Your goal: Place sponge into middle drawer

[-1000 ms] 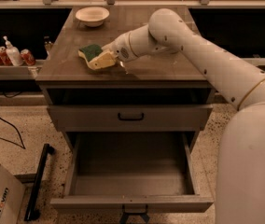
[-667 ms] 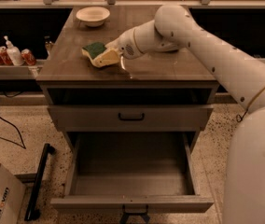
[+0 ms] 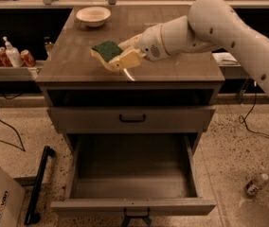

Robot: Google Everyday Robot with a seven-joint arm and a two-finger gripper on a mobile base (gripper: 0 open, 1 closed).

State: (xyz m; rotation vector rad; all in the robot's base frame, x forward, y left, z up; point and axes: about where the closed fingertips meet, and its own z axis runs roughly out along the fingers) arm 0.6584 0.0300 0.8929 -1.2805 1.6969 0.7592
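Since a second ago the gripper (image 3: pixel 119 59) and the sponge (image 3: pixel 107 49) have drifted a little right and back over the top (image 3: pixel 172 72), and the arm (image 3: pixel 210 18) has swung right. The gripper's tan fingers are closed on the sponge, gripping its yellow body from the right, green face up. The sponge sits at the gripper's left tip, over the front left part of the top, near the front edge. It clears the wood. Below, past the closed upper drawer (image 3: pixel 132 118), the middle drawer (image 3: pixel 132 206) stands pulled out, its grey floor open from above between tall side walls. A bowl (image 3: pixel 93 15) stands well apart at the back left. The fingers hide the sponge's right end, the arm is cut off at the right edge, and the middle drawer's handle is only partly in view at the bottom.
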